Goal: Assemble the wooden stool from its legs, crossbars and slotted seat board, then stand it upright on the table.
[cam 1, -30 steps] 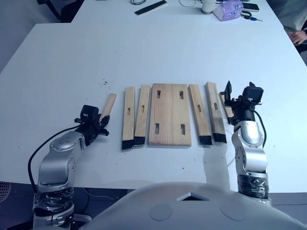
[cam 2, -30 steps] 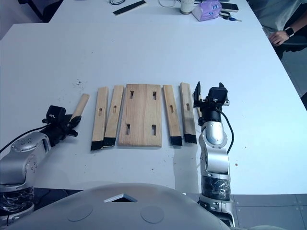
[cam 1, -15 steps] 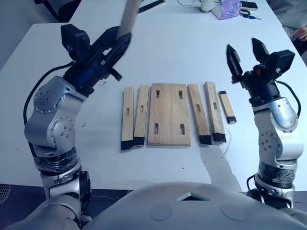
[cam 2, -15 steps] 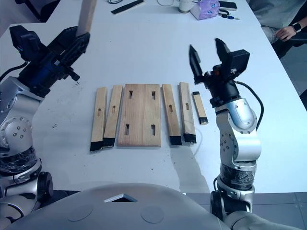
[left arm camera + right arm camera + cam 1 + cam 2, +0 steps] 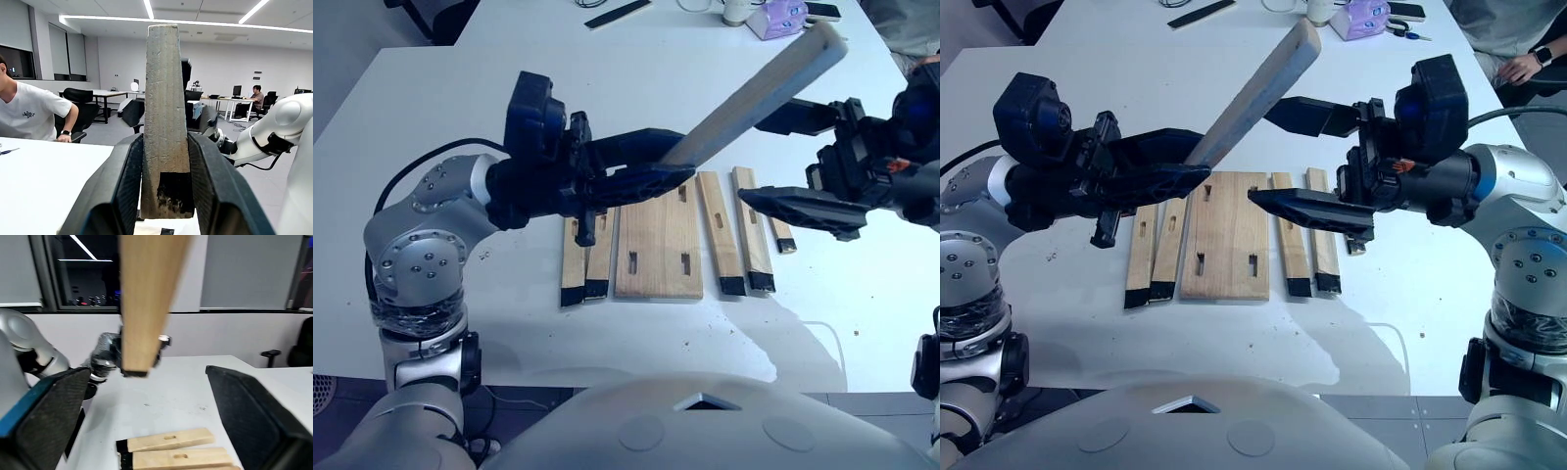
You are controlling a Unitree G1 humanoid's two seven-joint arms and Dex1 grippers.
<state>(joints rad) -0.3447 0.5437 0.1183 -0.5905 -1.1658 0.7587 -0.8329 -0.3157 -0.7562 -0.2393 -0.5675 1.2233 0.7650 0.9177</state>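
- You now have the left tool [image 5: 688, 157] clamped on one end of a pale, flat wooden bar [image 5: 754, 98], likely a crossbar. The bar hangs in the air, slanting up and across towards your right side.
- A second ago that tool was down on the white counter [image 5: 460, 108], at the bar just left of the legs. It has since lifted the bar and swung it in over the parts.
- The right tool [image 5: 749, 160] has come up from the counter with nothing in it. It has turned inward, and its fingers stand wide apart.
- From the right wrist, the bar sits in the gap between those fingers, touching neither.
- The short, black-tipped wooden crossbar [image 5: 784, 238] that the right tool hovered over was left lying just beside the right-hand legs.
- The rectangular pale wooden seat board with four slots [image 5: 656, 255] lies flat mid-counter, where it was.
- Two black-tipped slotted wooden legs [image 5: 575, 259] lie to its left, and two more [image 5: 720, 235] to its right.
- The move reads as a hand-over or a two-handed hold on the bar.
- Nothing is joined yet, so the assembly has barely begun.
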